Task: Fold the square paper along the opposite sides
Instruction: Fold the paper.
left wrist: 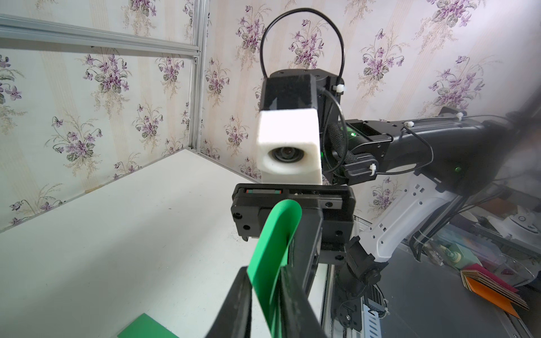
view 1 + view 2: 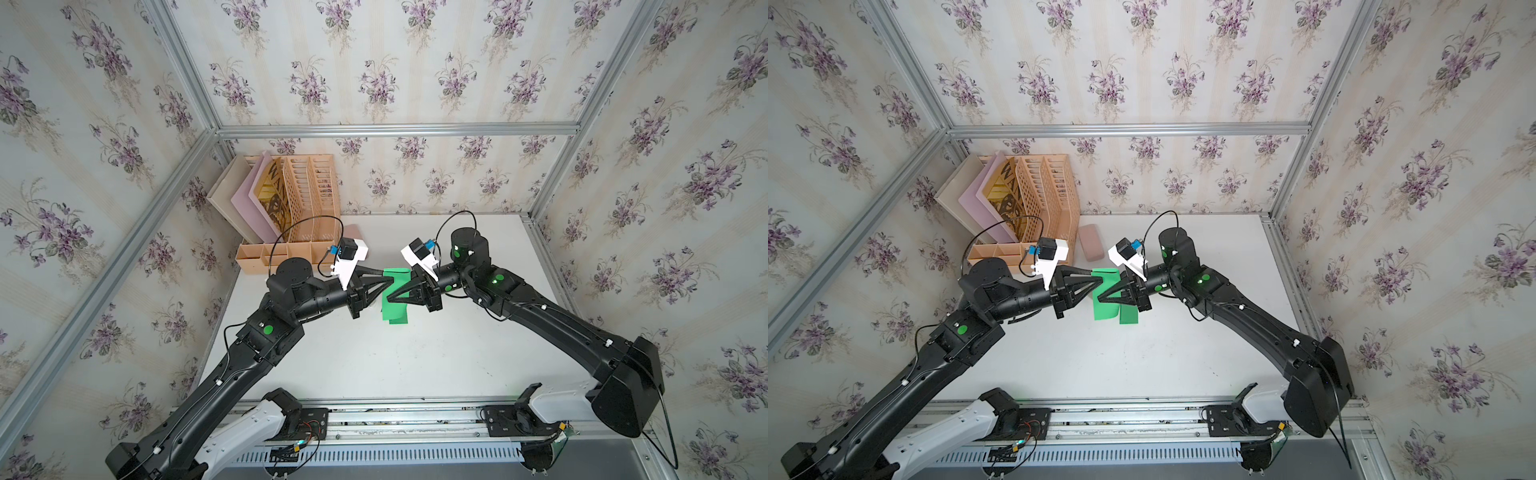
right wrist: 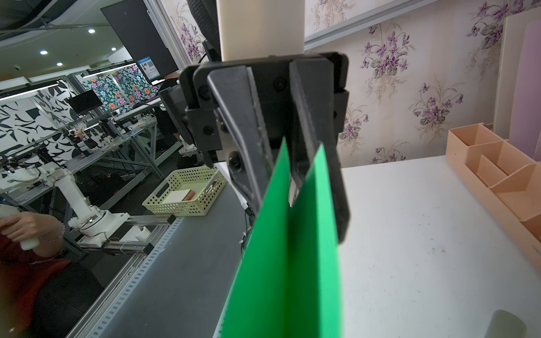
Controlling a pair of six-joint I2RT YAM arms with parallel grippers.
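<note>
Floral wallpaper with purple blooms lines the walls around a white surface (image 2: 415,357). Toward the back of its middle, a green paper (image 2: 397,311) sits between two black robot arms that meet almost tip to tip. The sheet is lifted clear of the surface and bowed over in a loose curve. The right pincer (image 2: 388,297) is closed on the sheet. The left pincer (image 2: 386,277) has its jaws a little apart, and in the left wrist view the paper (image 1: 272,257) runs up between them. A peach desk organizer (image 2: 299,208) holding flat boards stands in the back left corner, well apart from the paper.
</note>
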